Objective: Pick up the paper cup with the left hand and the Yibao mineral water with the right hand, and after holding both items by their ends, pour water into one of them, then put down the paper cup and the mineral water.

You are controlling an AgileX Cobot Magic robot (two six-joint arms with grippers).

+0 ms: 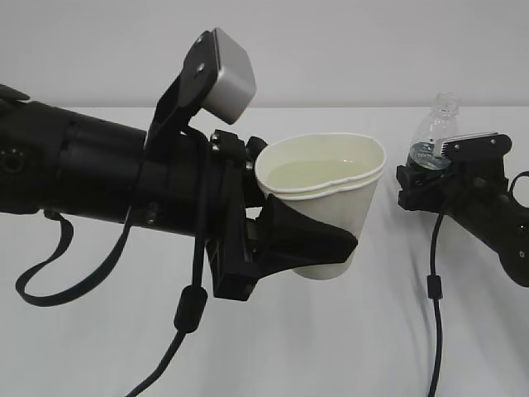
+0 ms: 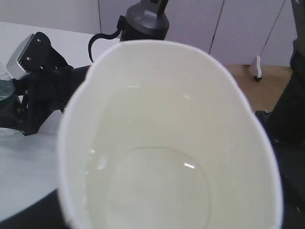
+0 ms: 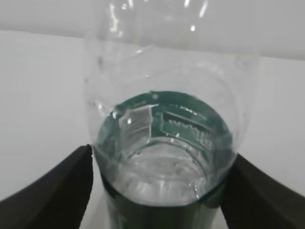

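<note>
The white paper cup [image 1: 326, 178] is held upright above the table, with my left gripper [image 1: 310, 207] shut on its lower wall; one black finger [image 1: 331, 240] wraps across the front. The cup [image 2: 167, 119] fills the left wrist view, hides the jaws, and holds clear water [image 2: 157, 186]. At the right, the Yibao mineral water [image 1: 436, 132] stands upright with no cap. My right gripper [image 1: 430, 169] is shut on its green label band. In the right wrist view the bottle [image 3: 167, 143] sits between both fingers of that gripper [image 3: 162, 162], some water inside. Its base is hidden.
A white table [image 1: 347, 347] spreads under both arms, with a pale wall behind. Black cables [image 1: 434, 289] hang from the left arm [image 1: 186, 310] and the right arm. The right gripper's grey plate [image 2: 21, 55] and a dark arm base [image 2: 145, 21] show behind the cup.
</note>
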